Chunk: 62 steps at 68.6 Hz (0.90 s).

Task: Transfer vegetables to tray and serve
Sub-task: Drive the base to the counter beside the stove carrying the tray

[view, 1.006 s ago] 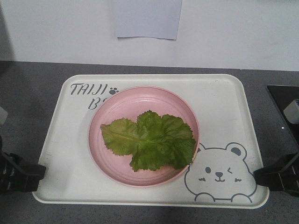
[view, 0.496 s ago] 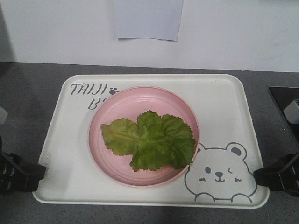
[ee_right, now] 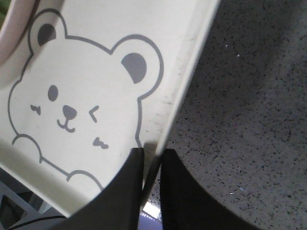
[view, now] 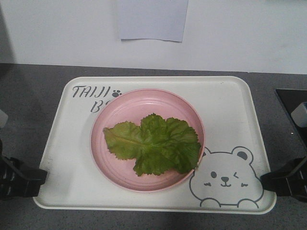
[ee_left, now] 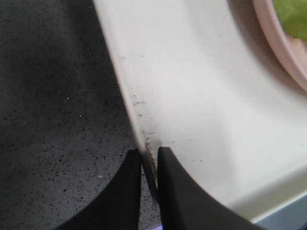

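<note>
Your left gripper [ee_left: 149,165] is clamped on the tray's [view: 225,103] left rim near the front corner: in the left wrist view its two dark fingers [ee_left: 128,191] sit one on each side of the thin cream edge, pinched tight against it. Your right gripper [ee_right: 152,165] does the same on the right rim, one finger over the tray floor beside the bear drawing [ee_right: 76,103] and the other outside, above the counter [ee_right: 249,120]. From the front view you see both grippers low at the frame's sides, the left gripper [view: 41,178] at the tray's front-left edge and the right gripper [view: 265,181] at its front-right edge. The tray is held level above the dark speckled counter [view: 29,96], its grey lettering [view: 91,92] at the back left partly covered by a round pink plate [view: 124,108]. The plate stands on the tray, a little left of centre, its rim just touching the bear's ear. The lettuce [view: 153,143] lies flat inside the plate, spread over its middle and right part, wholly within the rim. A sheet of paper [view: 151,19] hangs on the white wall behind. A dark object [view: 290,108] sits at the right edge of the counter, cut off by the frame.
</note>
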Motion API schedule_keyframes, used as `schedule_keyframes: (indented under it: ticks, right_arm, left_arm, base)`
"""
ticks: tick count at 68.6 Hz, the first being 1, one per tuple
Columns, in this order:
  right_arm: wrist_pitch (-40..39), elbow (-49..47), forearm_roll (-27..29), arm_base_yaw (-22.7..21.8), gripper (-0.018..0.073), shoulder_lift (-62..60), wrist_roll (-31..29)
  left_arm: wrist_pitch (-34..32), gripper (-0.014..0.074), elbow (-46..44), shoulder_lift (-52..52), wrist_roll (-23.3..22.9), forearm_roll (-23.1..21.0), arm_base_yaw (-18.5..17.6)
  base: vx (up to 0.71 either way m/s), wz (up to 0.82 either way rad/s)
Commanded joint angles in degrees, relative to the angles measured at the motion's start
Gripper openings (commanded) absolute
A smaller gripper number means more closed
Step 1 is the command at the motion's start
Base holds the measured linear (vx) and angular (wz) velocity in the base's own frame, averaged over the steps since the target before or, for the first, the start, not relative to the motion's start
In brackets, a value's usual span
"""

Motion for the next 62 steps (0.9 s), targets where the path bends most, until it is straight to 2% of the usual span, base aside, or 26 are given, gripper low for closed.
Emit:
schedule_keyframes:
  ticks: [1, 54, 62]
  right_arm:
    - [0.9, -1.7, 4.2, 0.3, -0.0001, -0.8, -3.2]
    - [0.8, -1.7, 4.2, 0.3, -0.0001, -0.8, -3.2]
    - [0.1, -1.7, 3.9, 0.3, -0.0001, -0.8, -1.2]
  left_arm:
    - [-3.2, -0.0006, -1.7, -0.9, 1.8, -2.9, -0.3]
    - [-3.4, -0.0006, -1.7, -0.9, 1.8, -3.0, -0.3]
    - [-4.1, -0.0006, -1.7, -0.7, 1.6, -3.1, -0.3]
  base:
    - [0.0, 0.0]
    - [0.0, 0.0]
    - [0.0, 0.0]
